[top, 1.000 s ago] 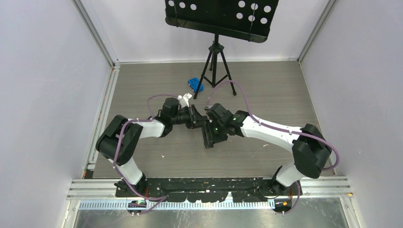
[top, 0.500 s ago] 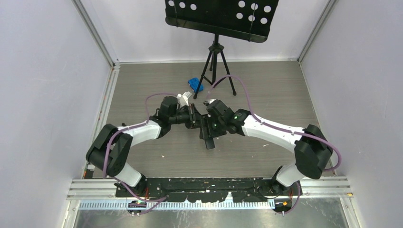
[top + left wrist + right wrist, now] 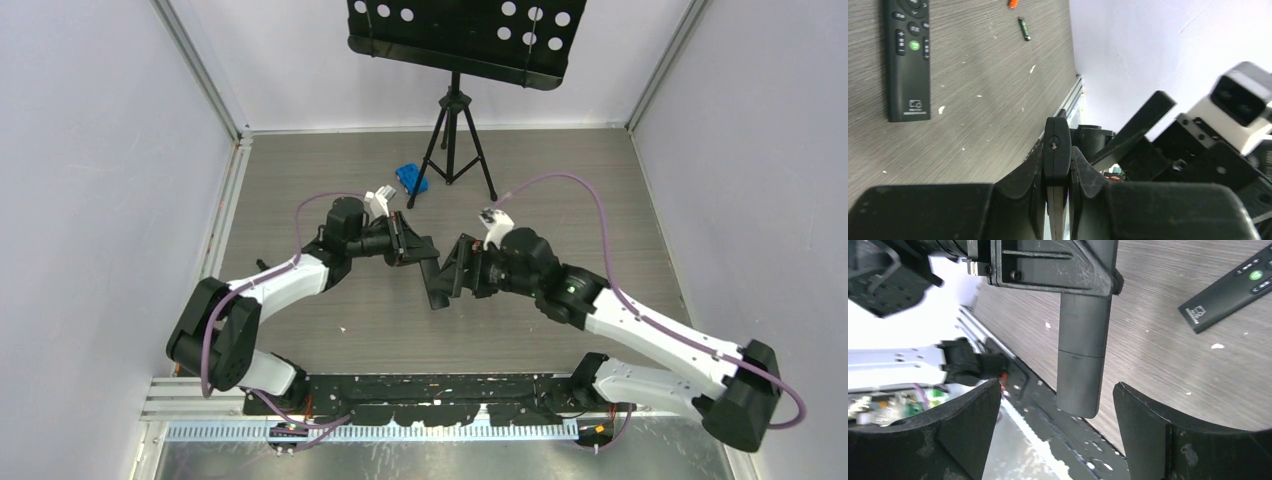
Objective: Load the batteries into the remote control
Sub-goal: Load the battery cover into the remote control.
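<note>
L gripper (image 3: 405,243) clenched on the remote control (image 3: 436,290); R gripper (image 3: 458,272) gaped wide beside it.
Detail: the slim black bar was pinched edge-on at one end betw. the L fingers (image 3: 1083,175) and stuck out over the table (image 3: 988,100), its free end betw. the R gripper's spread fingers (image 3: 1153,430), neither finger touching it in the R wrist view. A 2nd remote w/ buttons (image 3: 905,60) lay flat on the table, apart from both arms. Near its top end lay an orange battery (image 3: 1013,4), half cut off by the frame edge, and a dark green battery (image 3: 1024,28) just beside it. Other batteries not seen.
</note>
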Robot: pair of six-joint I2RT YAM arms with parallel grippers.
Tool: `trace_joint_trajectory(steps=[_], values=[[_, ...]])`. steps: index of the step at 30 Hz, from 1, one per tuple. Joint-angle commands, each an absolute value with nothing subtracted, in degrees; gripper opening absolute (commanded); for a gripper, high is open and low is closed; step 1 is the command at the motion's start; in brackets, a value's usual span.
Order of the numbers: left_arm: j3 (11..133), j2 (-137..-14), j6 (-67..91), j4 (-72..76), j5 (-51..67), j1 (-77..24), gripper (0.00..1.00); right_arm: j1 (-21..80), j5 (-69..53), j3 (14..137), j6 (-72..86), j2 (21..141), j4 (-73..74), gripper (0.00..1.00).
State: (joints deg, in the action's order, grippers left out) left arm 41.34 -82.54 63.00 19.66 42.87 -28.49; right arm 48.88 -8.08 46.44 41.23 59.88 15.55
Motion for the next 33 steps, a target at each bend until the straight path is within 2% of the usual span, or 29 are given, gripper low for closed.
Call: trace_joint_trajectory(steps=[1, 6, 9, 11, 16, 18, 25, 29, 33], values=[[43.35, -76.67, 68.66, 23.40, 42.16, -28.30, 0.00, 48.69, -3.69, 40.14, 55.68, 52.00, 4.01, 0.88], [43.68, -71.52, 74.41, 24.34, 37.48, -28.31, 0.00, 48.69, -0.84, 36.32, 63.86, 48.18, 0.72, 0.87], [43.24, -69.11, 77.98, 26.63, 35.23, -28.39, 0.00, 48.70, -2.73, 35.08, 66.90, 48.92, -4.68, 0.82], [42.63, -67.71, 80.59, 28.55, 33.61, -28.47, 0.00, 48.74, -4.06, 34.22, 68.95, 49.85, -8.91, 0.76], [41.30, -65.14, 85.54, 32.56, 31.69, -28.69, 0.00, 48.78, -5.07, 32.78, 73.28, 52.29, -18.27, 0.50], [41.21, -64.35, 86.94, 33.80, 31.86, -28.87, 0.00, 48.78, -4.83, 32.65, 73.68, 52.76, -19.72, 0.43], [42.09, -63.66, 87.14, 33.98, 34.81, -31.37, 0.00, 48.80, -6.14, 35.65, 71.01, 56.23, -21.99, 0.31], [41.31, -62.38, 84.02, 33.98, 36.30, -32.00, 0.00, 48.71, -8.29, 37.81, 67.42, 58.35, -23.55, 0.29], [41.90, -60.19, 79.53, 31.13, 38.30, -31.90, 0.00, 48.63, -12.70, 39.67, 62.14, 58.33, -21.92, 0.33]])
